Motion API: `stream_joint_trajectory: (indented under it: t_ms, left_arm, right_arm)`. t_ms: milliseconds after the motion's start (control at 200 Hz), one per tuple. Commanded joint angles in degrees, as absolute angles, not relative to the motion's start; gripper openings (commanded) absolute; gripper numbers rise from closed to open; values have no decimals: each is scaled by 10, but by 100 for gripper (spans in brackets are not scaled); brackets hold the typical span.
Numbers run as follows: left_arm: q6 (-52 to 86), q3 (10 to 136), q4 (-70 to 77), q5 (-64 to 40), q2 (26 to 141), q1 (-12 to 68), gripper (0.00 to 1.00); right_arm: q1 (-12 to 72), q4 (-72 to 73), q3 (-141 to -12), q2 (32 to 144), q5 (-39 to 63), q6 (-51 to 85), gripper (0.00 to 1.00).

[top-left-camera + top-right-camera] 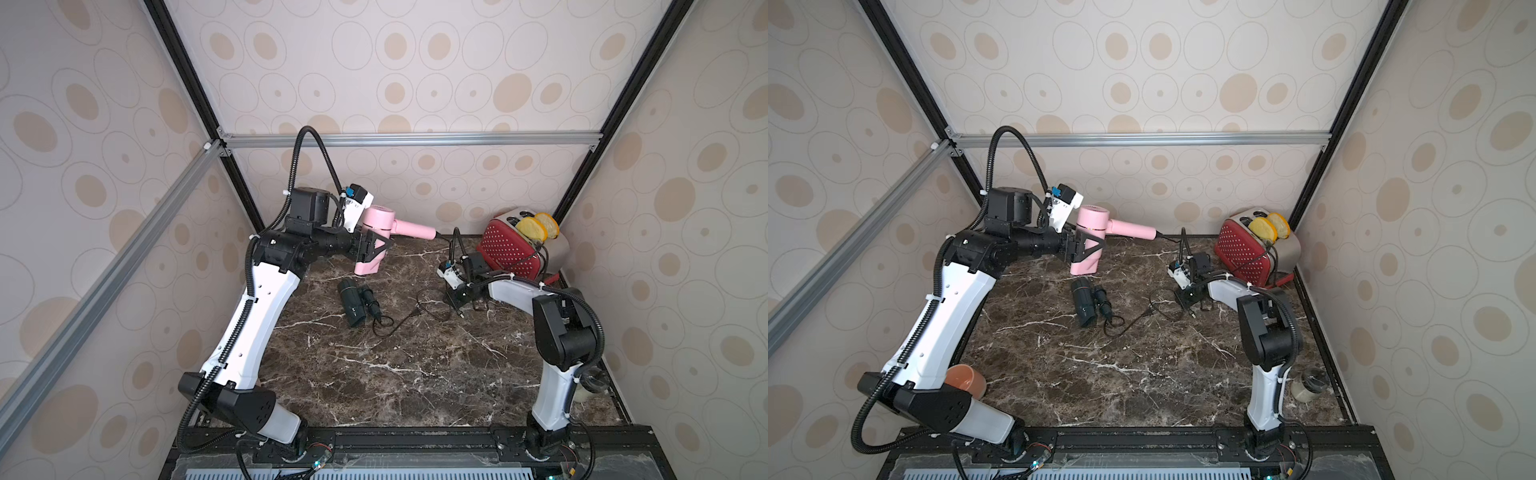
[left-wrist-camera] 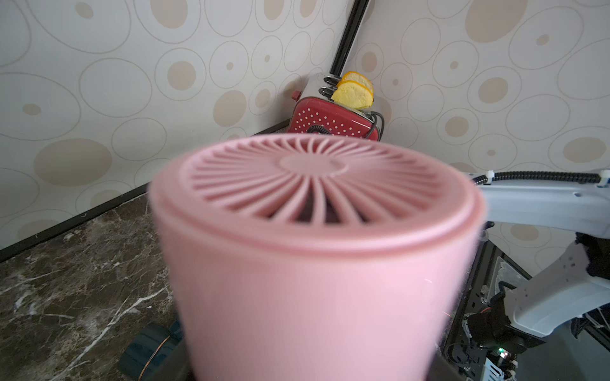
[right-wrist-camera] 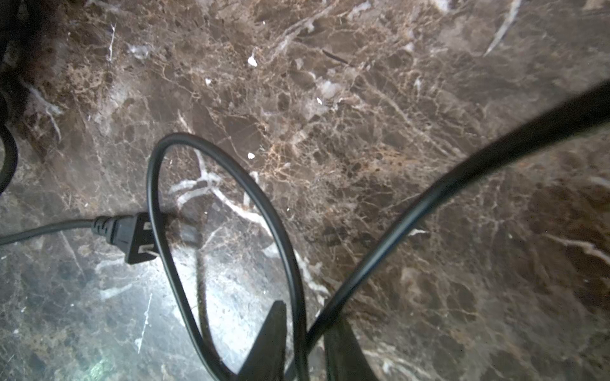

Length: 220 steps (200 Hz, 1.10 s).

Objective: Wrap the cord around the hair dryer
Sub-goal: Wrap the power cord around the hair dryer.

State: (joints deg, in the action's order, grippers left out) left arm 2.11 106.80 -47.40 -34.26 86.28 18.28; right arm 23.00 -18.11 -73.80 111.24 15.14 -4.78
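Clamped tight in the left pincer (image 1: 372, 251): the pink hair dryer (image 1: 380, 220), up off the surface (image 1: 374, 374) to leave room for winding. Lying in loose loops below: the cord (image 3: 462, 173), not yet wound. Down low, a little open around the cord: the right pincer (image 3: 305, 326), likely to grab it.

The hair dryer (image 1: 376, 222) is pink, its cord (image 3: 478, 170) black. The counter (image 1: 395, 374) is brown marble, white-veined; the toaster (image 1: 505, 249) red, white-dotted. My arms (image 1: 257, 316) are white and black.
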Motion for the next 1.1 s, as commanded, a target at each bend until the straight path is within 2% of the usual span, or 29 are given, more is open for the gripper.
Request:
stream_joint_trajectory:
  t_ms: [0, 130, 195, 481, 726, 796, 906, 966, 1011, 1097]
  left_arm:
    - [-16, 1100, -484, -335, 864, 174, 0]
    - [-29, 1107, -495, -323, 869, 167, 0]
    - [-36, 1116, -502, -317, 876, 163, 0]
    - [-50, 1157, -513, -300, 896, 154, 0]
    - [-45, 1164, -508, -314, 903, 153, 0]
    - [-46, 1164, -508, -314, 900, 153, 0]
    - [-47, 1165, -511, -314, 899, 153, 0]
    - [-47, 1164, -512, -313, 897, 153, 0]
    - [-47, 1164, -511, -312, 895, 153, 0]
    - [-46, 1164, -509, -312, 892, 153, 0]
  right_arm:
    - [228, -197, -724, 1098, 158, -49, 22]
    - [229, -210, -724, 1088, 156, -48, 22]
    - [229, -214, -723, 1083, 152, -48, 17]
    - [229, -227, -706, 1057, 146, -48, 18]
    - [225, -236, -700, 1051, 147, -47, 21]
    - [223, -238, -700, 1052, 153, -46, 30]
    - [218, -240, -698, 1052, 159, -46, 31]
    - [217, -239, -697, 1053, 163, -45, 28]
    - [216, -240, -697, 1054, 160, -46, 18]
    - [214, -243, -700, 1057, 158, -47, 15]
